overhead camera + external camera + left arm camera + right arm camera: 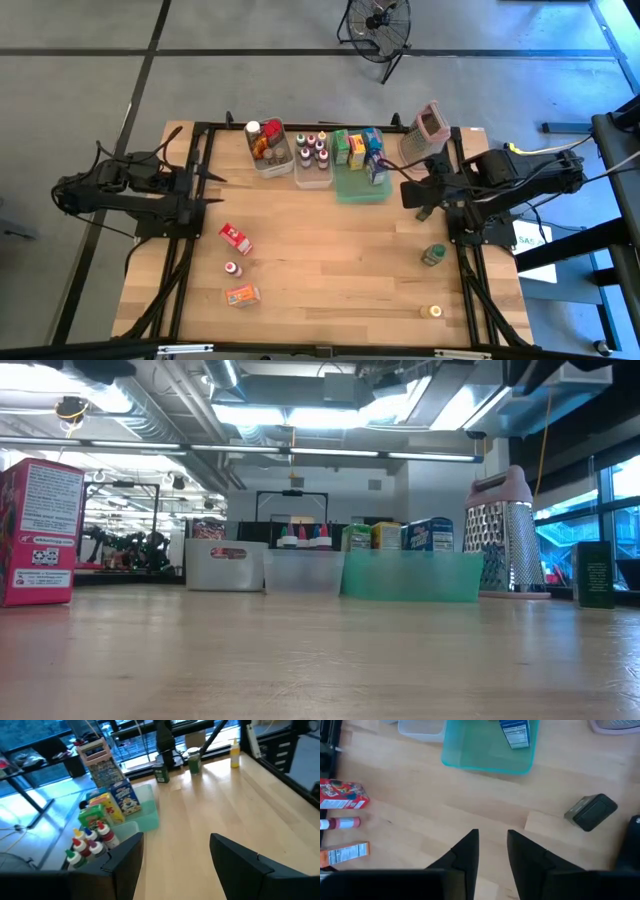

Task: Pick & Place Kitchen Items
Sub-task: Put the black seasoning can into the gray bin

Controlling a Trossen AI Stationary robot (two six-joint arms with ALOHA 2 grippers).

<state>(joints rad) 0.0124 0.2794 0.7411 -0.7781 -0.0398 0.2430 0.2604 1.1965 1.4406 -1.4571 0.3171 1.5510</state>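
Low view hides both my grippers; wrist views show the left gripper point(175, 855) apart, the right gripper point(492, 851) narrowly apart, both empty.

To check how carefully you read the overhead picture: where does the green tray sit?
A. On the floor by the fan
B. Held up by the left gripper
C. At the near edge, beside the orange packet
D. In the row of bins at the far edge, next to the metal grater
D: the green tray lies in the far row, between a clear bin and the grater.
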